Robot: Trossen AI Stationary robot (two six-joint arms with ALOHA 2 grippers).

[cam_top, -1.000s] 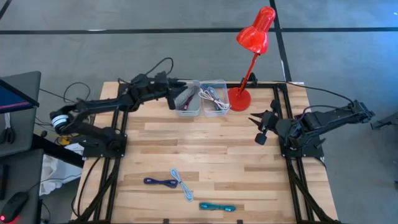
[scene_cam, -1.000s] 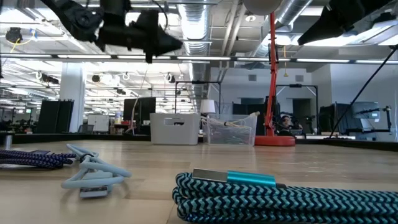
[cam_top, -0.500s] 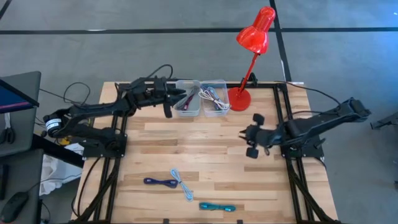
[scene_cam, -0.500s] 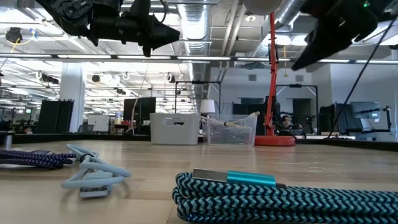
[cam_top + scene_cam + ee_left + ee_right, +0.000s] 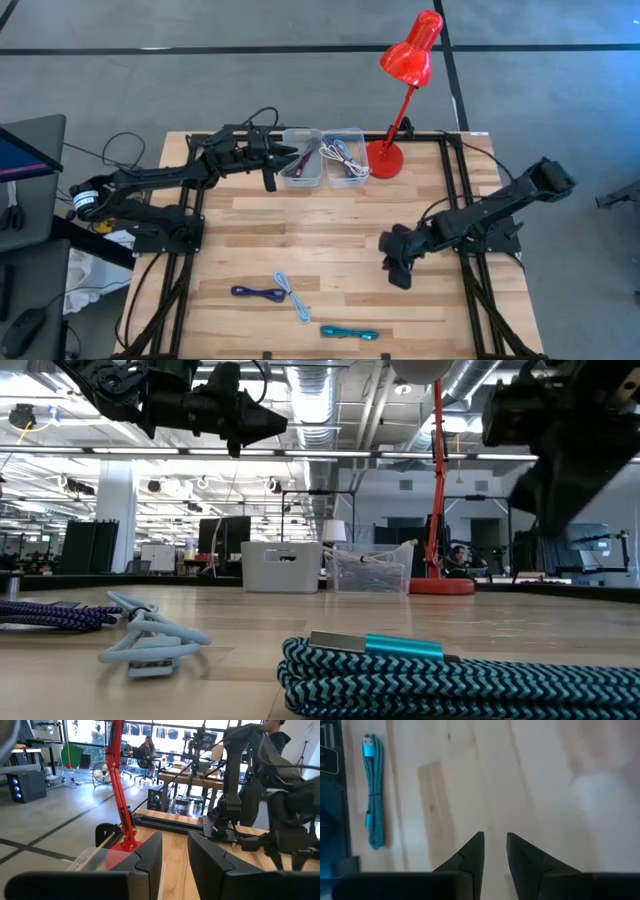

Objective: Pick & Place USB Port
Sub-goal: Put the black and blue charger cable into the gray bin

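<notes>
Three coiled USB cables lie flat on the near part of the table: a dark blue one [image 5: 258,292], a light blue one [image 5: 292,296] and a teal one [image 5: 349,332] [image 5: 371,790] [image 5: 450,680]. My right gripper [image 5: 398,264] [image 5: 494,847] hangs over bare wood at mid-table, to the right of and beyond the cables, pointing down, fingers slightly open and empty. My left gripper [image 5: 271,172] [image 5: 175,855] hovers just left of the white bin [image 5: 303,160], raised above the table, fingers slightly apart and empty.
At the far edge stand the white bin with cables in it and a clear bin [image 5: 346,156] that also holds cables. A red desk lamp [image 5: 385,155] stands right of them. Bare wood lies between the bins and the coiled cables.
My right arm has swung from the far right edge near the lamp toward the table's near-left, reaching out over mid-table and tipping its gripper downward. My left gripper has shifted slightly toward the table's near side, then stayed still.
</notes>
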